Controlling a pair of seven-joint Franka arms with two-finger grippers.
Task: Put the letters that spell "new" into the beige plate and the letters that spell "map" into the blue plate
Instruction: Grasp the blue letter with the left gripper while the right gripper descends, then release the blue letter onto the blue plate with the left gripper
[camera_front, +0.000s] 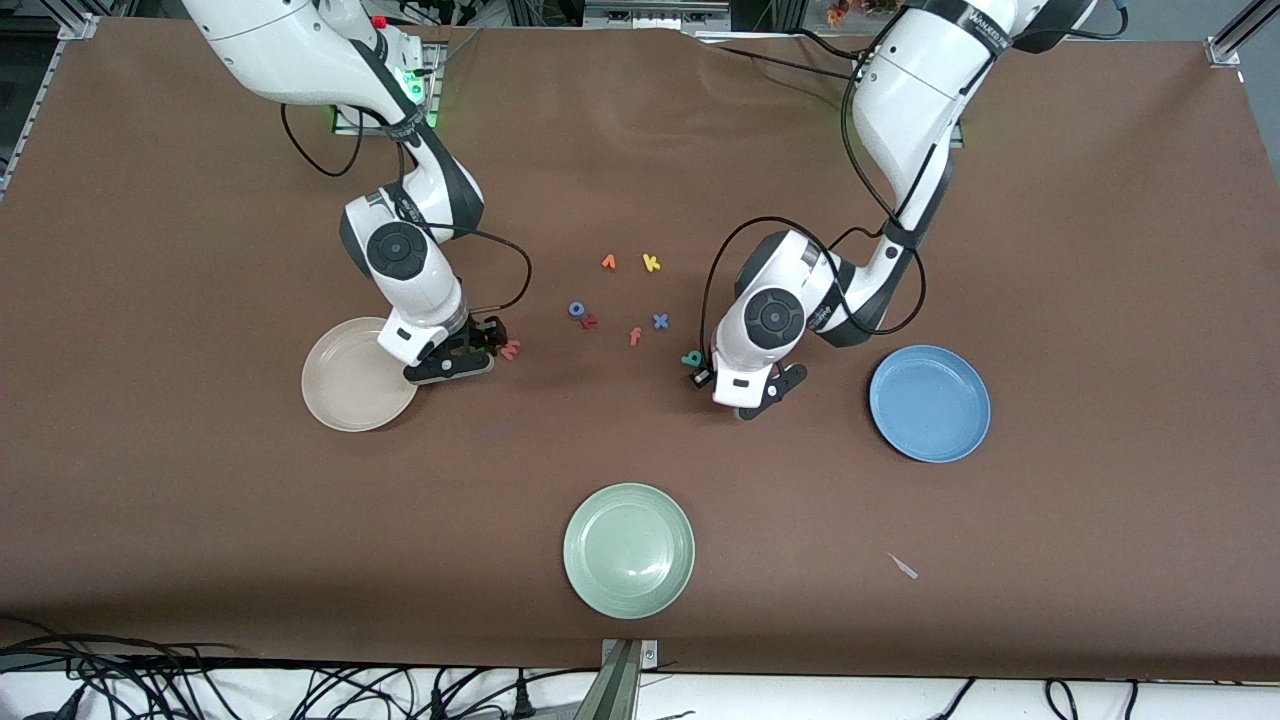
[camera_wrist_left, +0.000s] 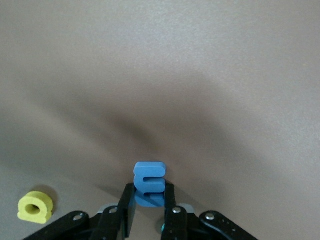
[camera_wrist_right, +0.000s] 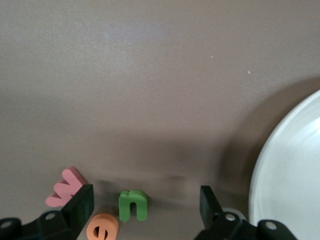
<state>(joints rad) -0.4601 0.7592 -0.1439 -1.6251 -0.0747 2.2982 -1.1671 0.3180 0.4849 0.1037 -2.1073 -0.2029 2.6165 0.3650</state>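
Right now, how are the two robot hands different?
The left hand is shut on the blue m; the right hand is open and holds nothing. The left hand works toward the blue plate; the right hand is low over the green n, beside the beige plate. Both have black fingers.

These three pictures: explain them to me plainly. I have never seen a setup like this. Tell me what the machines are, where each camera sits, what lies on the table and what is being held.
Two white robot arms stand at a brown table, each ending in a two-finger gripper. The wide picture looks down from a high camera facing them. The other two come from cameras on the arms' wrists.

On the table lie a beige plate, a blue plate, a pale green plate and small foam letters.

The left gripper is shut on the blue m, with the yellow a lying close by.

The right gripper hangs open beside the beige plate, its fingers astride the green n. The orange e and pink w lie next to it.
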